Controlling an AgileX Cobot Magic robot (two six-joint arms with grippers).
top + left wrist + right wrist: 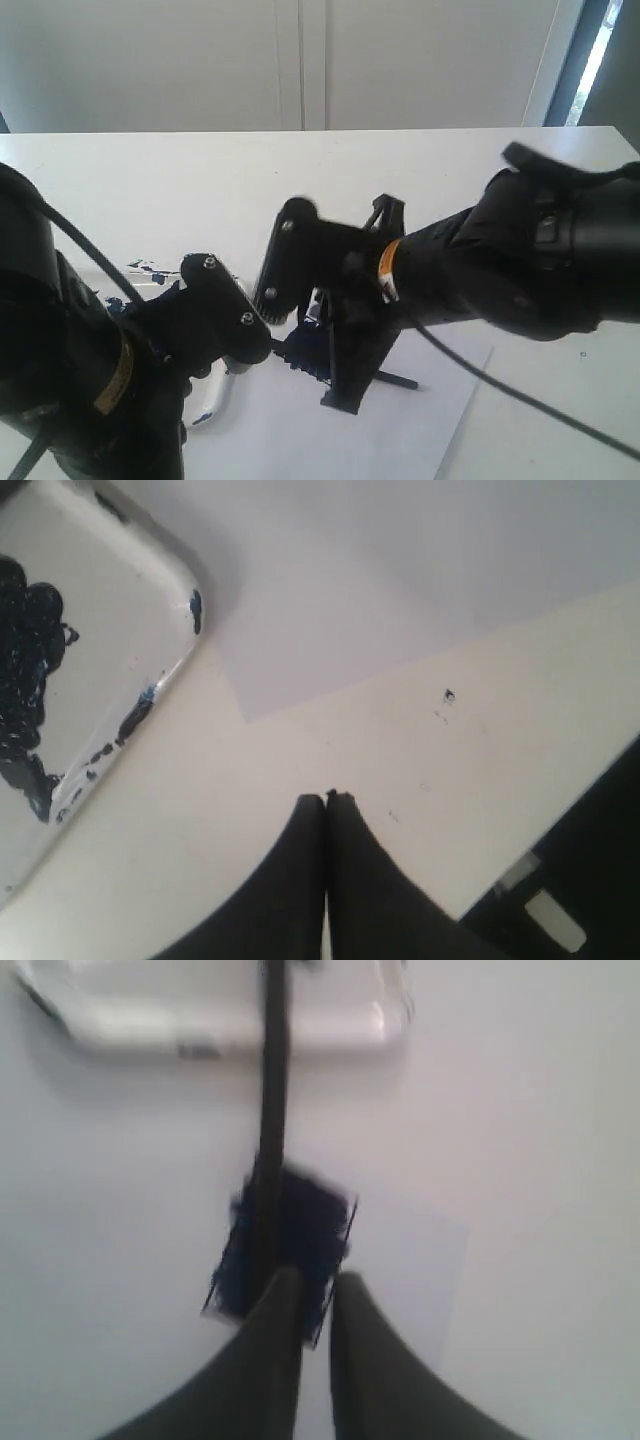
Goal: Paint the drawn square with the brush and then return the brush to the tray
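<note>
Two black arms meet over a white table [300, 170]. At left, the left gripper [327, 798] is held level above the table just off a corner of the paper [330, 630], its fingers pressed together with nothing between them. Beside it lies the tray [185, 590], smeared with a dark blue paint blotch [25, 650]. At centre, the drawn square [310, 1230] on the paper is largely covered in dark blue. The brush [272, 1090] runs as a straight black line from the tray across the square to the right gripper [312, 1285], passing under one finger at its tip. At right, that gripper's fingers stand close with a slim gap showing; they do not clamp the brush.
</note>
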